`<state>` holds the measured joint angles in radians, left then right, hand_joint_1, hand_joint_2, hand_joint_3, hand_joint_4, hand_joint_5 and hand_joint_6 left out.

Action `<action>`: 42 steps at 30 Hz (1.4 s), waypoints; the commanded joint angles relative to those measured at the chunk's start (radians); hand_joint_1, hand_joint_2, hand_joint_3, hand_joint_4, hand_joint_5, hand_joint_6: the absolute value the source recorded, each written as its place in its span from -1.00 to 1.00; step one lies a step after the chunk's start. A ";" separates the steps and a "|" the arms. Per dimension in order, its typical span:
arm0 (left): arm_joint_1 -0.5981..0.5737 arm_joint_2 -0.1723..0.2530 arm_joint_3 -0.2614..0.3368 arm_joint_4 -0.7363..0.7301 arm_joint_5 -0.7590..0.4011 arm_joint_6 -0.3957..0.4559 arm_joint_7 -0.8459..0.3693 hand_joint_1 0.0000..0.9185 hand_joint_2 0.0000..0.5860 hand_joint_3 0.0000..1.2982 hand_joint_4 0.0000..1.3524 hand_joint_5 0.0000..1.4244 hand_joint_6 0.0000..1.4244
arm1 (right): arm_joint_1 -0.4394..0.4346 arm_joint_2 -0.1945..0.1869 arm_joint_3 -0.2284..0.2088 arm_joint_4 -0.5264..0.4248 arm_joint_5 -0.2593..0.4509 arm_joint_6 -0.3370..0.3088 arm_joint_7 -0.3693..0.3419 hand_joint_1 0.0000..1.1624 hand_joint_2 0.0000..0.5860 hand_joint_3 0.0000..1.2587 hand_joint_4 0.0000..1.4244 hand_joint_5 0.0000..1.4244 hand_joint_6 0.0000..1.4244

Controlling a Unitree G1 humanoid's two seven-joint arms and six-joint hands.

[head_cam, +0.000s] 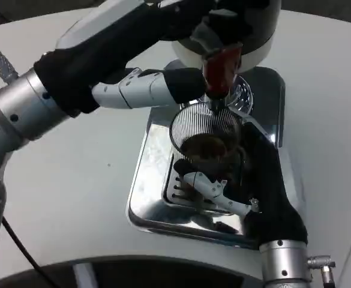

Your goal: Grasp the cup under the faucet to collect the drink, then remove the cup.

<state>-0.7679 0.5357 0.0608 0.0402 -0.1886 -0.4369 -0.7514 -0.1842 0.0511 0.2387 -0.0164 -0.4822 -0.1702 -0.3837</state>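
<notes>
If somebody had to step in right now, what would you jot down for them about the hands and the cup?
Right hand: holds the ribbed clear cup from the right, over the shiny drip tray.
Left hand: reaches up to the red faucet lever; whether it grips it is hard to tell.
Cup: under the faucet, brown drink already in the bottom.
Done: cup grasped, some drink collected.
Left: finish filling, then take the cup away from the dispenser.

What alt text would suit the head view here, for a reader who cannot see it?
The right hand holds a ribbed clear cup with dark drink in it under the red-handled faucet, over a shiny metal drip tray. The left hand reaches up to the faucet on the white table.
</notes>
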 commanded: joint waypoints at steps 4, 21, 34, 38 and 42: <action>0.045 0.001 0.026 -0.075 -0.038 0.021 0.028 -1.00 -0.71 -0.76 -0.73 -0.63 -0.60 | 0.051 0.007 -0.006 -0.024 -0.001 -0.025 -0.023 0.36 -0.19 -0.32 -0.28 -0.17 -0.70; 0.193 0.019 0.111 -0.177 -0.076 0.080 0.058 -1.00 -0.69 -0.71 -0.66 -0.59 -0.57 | 0.088 -0.002 -0.028 -0.048 -0.003 -0.065 -0.049 0.39 -0.29 0.00 -0.01 0.17 -0.34; 0.342 0.021 0.167 -0.210 -0.063 0.070 0.105 -1.00 -0.69 -0.71 -0.66 -0.57 -0.54 | 0.116 -0.016 -0.059 -0.070 0.007 -0.088 -0.047 0.44 -0.33 0.11 0.09 0.28 -0.21; 0.396 0.020 0.182 -0.216 -0.057 0.071 0.124 -1.00 -0.69 -0.70 -0.66 -0.57 -0.54 | 0.133 -0.021 -0.064 -0.083 0.008 -0.093 -0.041 0.44 -0.33 0.15 0.13 0.32 -0.19; 0.433 0.024 0.193 -0.216 -0.053 0.072 0.137 -1.00 -0.69 -0.69 -0.65 -0.57 -0.54 | 0.142 -0.025 -0.068 -0.086 0.007 -0.101 -0.039 0.44 -0.33 0.16 0.14 0.33 -0.15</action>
<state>-0.3694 0.5483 0.2378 -0.1635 -0.2523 -0.3561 -0.6288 -0.0731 0.0279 0.1757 -0.0883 -0.4809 -0.2462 -0.4191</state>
